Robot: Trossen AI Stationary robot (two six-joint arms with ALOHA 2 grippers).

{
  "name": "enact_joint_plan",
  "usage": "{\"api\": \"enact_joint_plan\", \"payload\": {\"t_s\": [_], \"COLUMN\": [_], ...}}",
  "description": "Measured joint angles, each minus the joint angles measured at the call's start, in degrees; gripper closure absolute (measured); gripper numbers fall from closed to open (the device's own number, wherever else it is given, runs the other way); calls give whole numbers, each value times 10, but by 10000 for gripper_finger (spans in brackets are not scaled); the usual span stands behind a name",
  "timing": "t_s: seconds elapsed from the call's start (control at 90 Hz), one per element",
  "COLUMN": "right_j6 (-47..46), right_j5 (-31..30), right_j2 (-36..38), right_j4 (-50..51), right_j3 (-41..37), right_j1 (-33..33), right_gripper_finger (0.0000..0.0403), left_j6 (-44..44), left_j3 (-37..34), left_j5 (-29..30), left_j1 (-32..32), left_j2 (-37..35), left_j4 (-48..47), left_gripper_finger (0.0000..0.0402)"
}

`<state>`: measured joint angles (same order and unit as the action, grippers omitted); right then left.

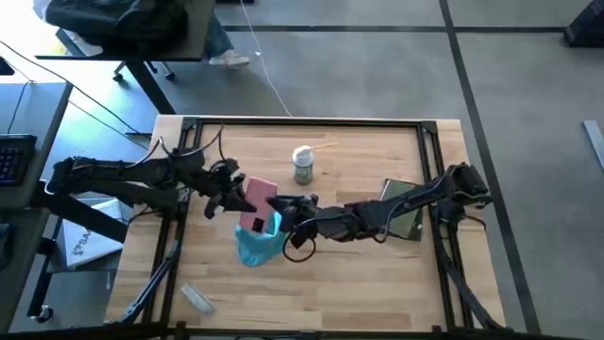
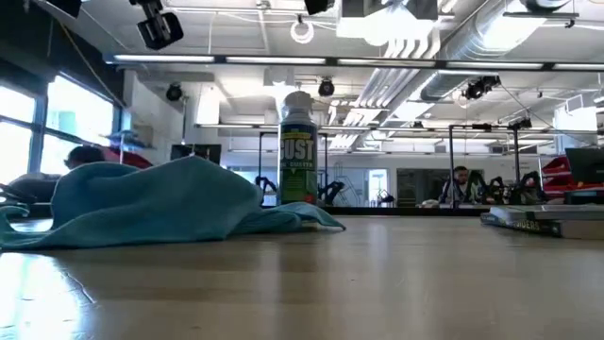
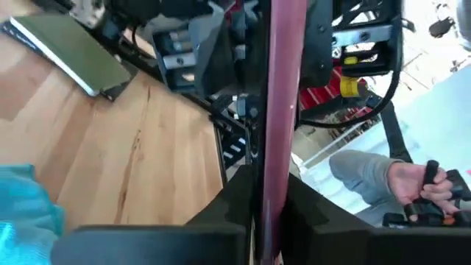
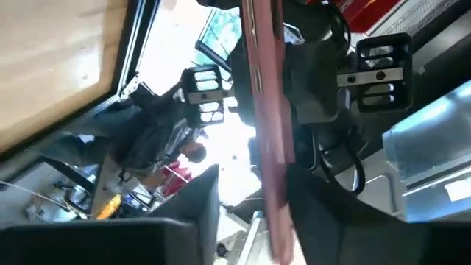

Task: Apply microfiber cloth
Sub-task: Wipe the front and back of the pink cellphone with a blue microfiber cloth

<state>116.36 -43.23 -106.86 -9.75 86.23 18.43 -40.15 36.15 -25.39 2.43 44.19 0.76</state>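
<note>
A pink phone hangs above the table's middle, between my two grippers. My left gripper comes at it from the left and is shut on it. My right gripper comes from the right and is also shut on it. Both wrist views show the phone edge-on between the fingers. The teal microfiber cloth lies crumpled on the table just below and in front of the phone, and no gripper touches it. The cloth also shows in the low view. My left gripper pinches the phone's two flat faces between its fingers at the phone's left side, reaching in level from the table's left. The phone runs on past the fingers and is clear of the table. My right gripper pinches the same two faces at the phone's right side, reaching in from the table's right. The phone is held between both grippers above the cloth.
A spray can stands upright behind the phone. A flat grey-green pad lies on the right under my right arm. A small white object lies near the front left. Beyond the table a person's hand holds a controller.
</note>
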Motion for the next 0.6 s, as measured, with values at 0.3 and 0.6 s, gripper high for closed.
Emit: {"api": "enact_joint_plan", "payload": {"t_s": [0.3, 0.6], "right_j6": [-493, -983], "right_j5": [58, 291], "right_j2": [-1, -80], "right_j4": [163, 220], "right_j3": [7, -3], "right_j1": [-12, -53], "right_gripper_finger": [213, 225], "left_j6": [57, 44], "left_j3": [3, -47], "left_j5": [68, 176], "left_j1": [50, 44], "left_j2": [-120, -149], "left_j4": [-116, -232], "left_gripper_finger": [388, 388]}}
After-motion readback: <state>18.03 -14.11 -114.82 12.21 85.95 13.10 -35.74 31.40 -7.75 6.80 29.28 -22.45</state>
